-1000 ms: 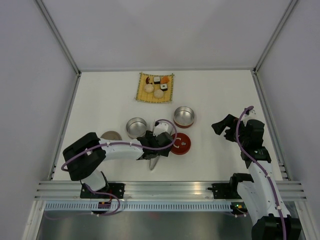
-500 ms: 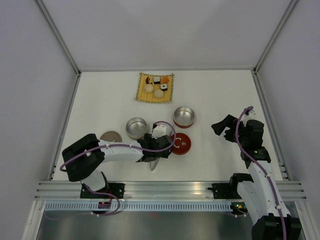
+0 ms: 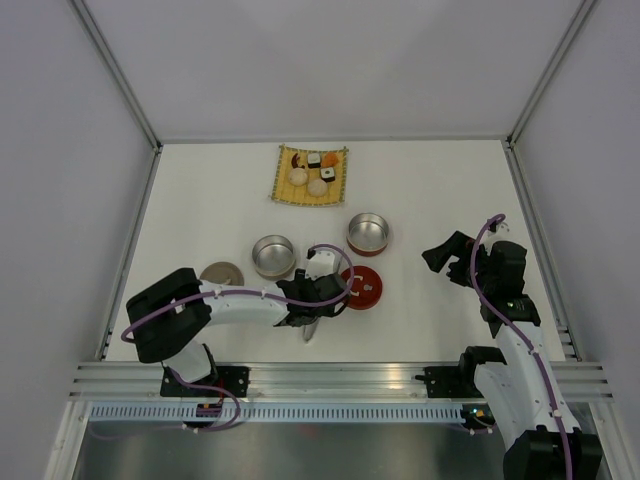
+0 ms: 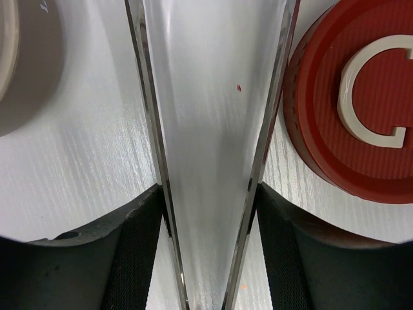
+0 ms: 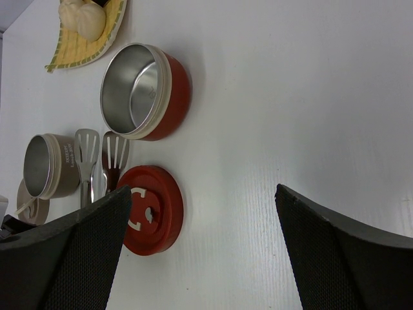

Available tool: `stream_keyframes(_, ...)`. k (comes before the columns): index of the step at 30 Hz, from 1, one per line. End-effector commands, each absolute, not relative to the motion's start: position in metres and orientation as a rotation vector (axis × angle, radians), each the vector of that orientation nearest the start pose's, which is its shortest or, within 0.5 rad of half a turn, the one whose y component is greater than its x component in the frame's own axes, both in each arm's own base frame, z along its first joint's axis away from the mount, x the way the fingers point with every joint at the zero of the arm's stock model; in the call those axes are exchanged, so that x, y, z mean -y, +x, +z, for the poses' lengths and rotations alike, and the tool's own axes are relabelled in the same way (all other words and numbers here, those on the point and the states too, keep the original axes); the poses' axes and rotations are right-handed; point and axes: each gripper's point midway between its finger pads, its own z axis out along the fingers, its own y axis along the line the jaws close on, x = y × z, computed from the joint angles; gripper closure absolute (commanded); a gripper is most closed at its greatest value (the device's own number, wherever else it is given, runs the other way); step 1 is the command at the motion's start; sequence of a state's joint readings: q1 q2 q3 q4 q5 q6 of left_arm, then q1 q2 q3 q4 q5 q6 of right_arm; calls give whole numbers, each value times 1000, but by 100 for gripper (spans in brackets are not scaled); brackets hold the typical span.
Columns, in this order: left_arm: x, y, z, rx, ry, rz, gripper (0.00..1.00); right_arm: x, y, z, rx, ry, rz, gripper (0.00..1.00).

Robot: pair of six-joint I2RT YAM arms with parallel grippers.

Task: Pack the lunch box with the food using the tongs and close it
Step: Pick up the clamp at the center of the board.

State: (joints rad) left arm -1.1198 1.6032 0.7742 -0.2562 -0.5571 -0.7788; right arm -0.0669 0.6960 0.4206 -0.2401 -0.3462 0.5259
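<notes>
Left arm reaches low from its base across to the right, forearm nearly flat over the table, wrist pointing down. Left gripper sits over the tongs, between the beige tin and the red lid. In my left wrist view the left gripper straddles the tongs. The fingers have their pads at the outer sides of both thin arms, and I am still closing onto the tongs. They lie flat on the table; whether they are held yet I cannot tell. Red lid is just beside the tongs' right arm, cut off by the frame edge. Beige tin is only a sliver at top left. The tongs run out of frame at both ends here. From above my gripper covers most of them and only the narrow joined end pokes out toward the near edge. Right arm is folded upright at the right side, right gripper raised off the table and well apart from everything. Its fingers are spread wide with nothing between them, right gripper. That view shows the tongs' slotted tips between the beige tin and the red lid, with the red tin beyond. The food sits on the bamboo mat at the far side, pieces too small to sort out well. In the right wrist view the mat is cut off and two white buns show.
</notes>
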Motion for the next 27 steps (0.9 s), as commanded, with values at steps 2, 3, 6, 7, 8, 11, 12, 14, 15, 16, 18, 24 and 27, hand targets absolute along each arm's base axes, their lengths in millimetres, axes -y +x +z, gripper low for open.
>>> stream_keyframes(2,210,168,-27,-2565,334,150,37,-65,261,132,-2055,387,653,2)
stream_keyframes(3,210,169,-26,-2560,327,149,38,-65,261,133,-2053,387,656,2)
stream_keyframes(6,213,172,-18,-2540,312,128,39,-66,261,133,-2056,382,661,2)
stream_keyframes(7,213,173,-16,-2533,311,121,41,-66,261,133,-2055,385,663,2)
stream_keyframes(8,214,174,-12,-2524,302,109,41,-67,261,133,-2052,388,672,2)
stream_keyframes(11,220,181,6,-2477,287,57,43,-76,265,142,-2015,399,754,2)
stream_keyframes(12,222,185,16,-2449,275,33,43,-80,265,144,-2009,392,784,2)
stream_keyframes(14,225,189,28,-2421,279,12,44,-81,267,149,-1993,395,793,2)
stream_keyframes(15,226,191,34,-2403,274,2,44,-81,268,149,-1994,392,787,2)
stream_keyframes(16,227,193,43,-2384,269,-17,44,-80,268,149,-1995,393,773,2)
stream_keyframes(18,225,196,52,-2358,254,-25,44,-80,267,145,-2011,398,768,2)
stream_keyframes(24,215,202,72,-2292,209,-55,45,-91,267,147,-2001,389,840,2)
stream_keyframes(27,210,206,77,-2277,196,-54,45,-105,268,155,-1993,338,879,2)
